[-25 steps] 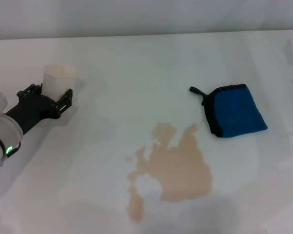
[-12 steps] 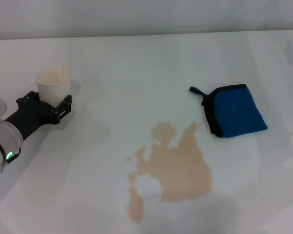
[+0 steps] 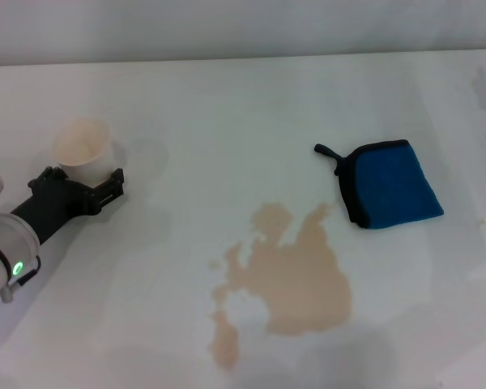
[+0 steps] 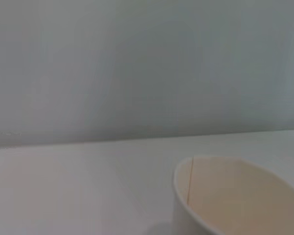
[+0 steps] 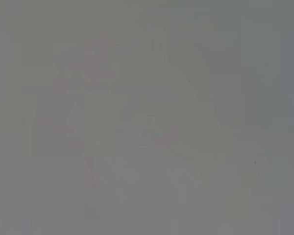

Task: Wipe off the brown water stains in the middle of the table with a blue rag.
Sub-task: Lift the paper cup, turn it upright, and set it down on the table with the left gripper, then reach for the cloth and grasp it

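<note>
Reaching in low from the left, the left gripper has its jaws spread around the paper cup.

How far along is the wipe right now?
Wiping has not begun. The brown water stains spread unbroken across the middle of the table, and the blue rag lies folded and untouched beside them. In hand: the left gripper is at a paper cup on the left. The right gripper is out of view. Left: grasp the rag and wipe.
</note>
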